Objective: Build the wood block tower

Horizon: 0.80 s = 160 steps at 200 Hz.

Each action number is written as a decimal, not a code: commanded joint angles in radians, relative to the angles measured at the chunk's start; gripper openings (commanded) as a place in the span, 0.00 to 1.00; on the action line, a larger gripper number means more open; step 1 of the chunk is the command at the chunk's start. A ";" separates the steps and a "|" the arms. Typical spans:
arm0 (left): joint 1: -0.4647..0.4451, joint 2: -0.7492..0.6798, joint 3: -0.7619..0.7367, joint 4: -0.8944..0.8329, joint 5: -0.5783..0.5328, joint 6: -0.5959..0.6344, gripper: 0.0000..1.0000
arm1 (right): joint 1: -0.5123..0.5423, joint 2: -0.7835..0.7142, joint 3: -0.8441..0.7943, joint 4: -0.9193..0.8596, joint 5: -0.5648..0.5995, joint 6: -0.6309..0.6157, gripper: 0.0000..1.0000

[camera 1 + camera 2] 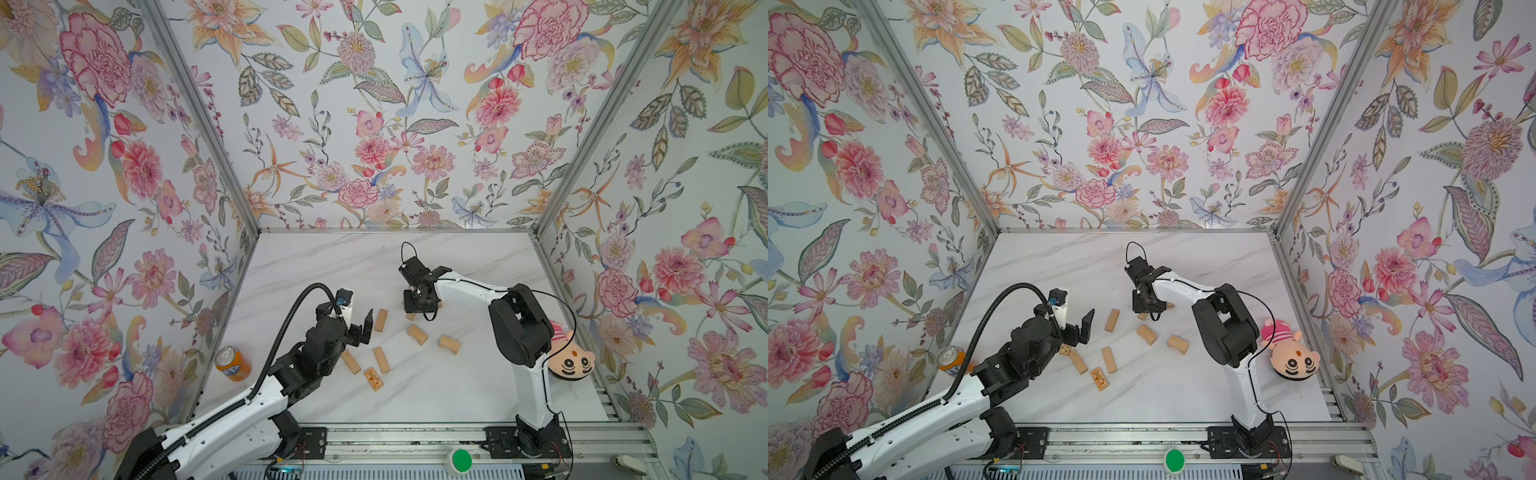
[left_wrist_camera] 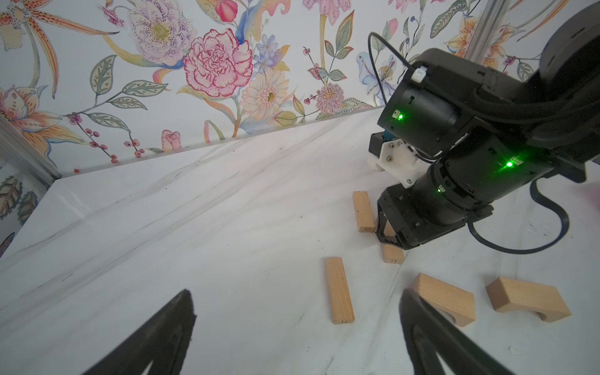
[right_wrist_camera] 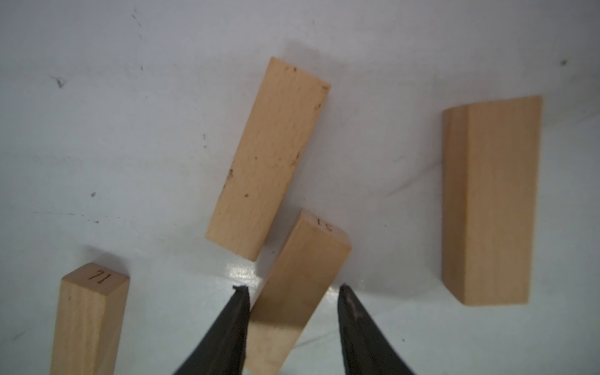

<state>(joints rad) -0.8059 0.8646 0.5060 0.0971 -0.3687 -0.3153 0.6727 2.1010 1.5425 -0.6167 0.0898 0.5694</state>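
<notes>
Progress: nil. No tower yet, and all the wood blocks lie loose and flat on the table (image 1: 478, 386), so the whole build is left.

Near to far, dial on table centre:
- printed block (image 1: 372, 379) at 7 o'clock, nearest me
- two plain blocks (image 1: 381, 360) just beyond it, around 6 to 7
- two arched pieces (image 1: 417, 334) from centre out toward 4
- left gripper (image 1: 363, 329) just off centre at 9, jaws fully apart and empty, hanging above the table and aimed toward 1. Its arm is stretched low from its base at 7.
- right gripper (image 3: 292, 287) just past centre at 1. Its arm rises from its base at 5, elbow high, wrist pitched straight down.

Its fingers (image 3: 224, 331) straddle the block marked 51 (image 3: 302, 259). One is against the wood, with a sliver of table showing at the other, so they're narrowly apart and not clamped that I can see. My read: pick of the first base brick.
</notes>
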 commanded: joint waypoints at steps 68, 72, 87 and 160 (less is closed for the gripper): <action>-0.011 0.000 -0.004 0.004 -0.029 -0.005 0.99 | -0.055 0.030 0.026 -0.033 0.037 -0.079 0.22; -0.011 0.001 -0.002 0.004 -0.027 -0.005 0.99 | -0.059 0.031 0.029 -0.035 0.039 -0.084 0.22; -0.011 0.009 0.002 0.003 -0.027 -0.007 0.99 | -0.078 0.035 0.036 -0.046 0.055 -0.102 0.22; -0.010 0.080 0.048 0.010 -0.030 -0.013 0.99 | -0.122 0.038 0.082 -0.046 0.060 -0.161 0.26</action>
<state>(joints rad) -0.8059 0.9199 0.5106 0.0971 -0.3756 -0.3157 0.5461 2.1143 1.5780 -0.6434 0.1390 0.4416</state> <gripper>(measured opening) 0.993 0.256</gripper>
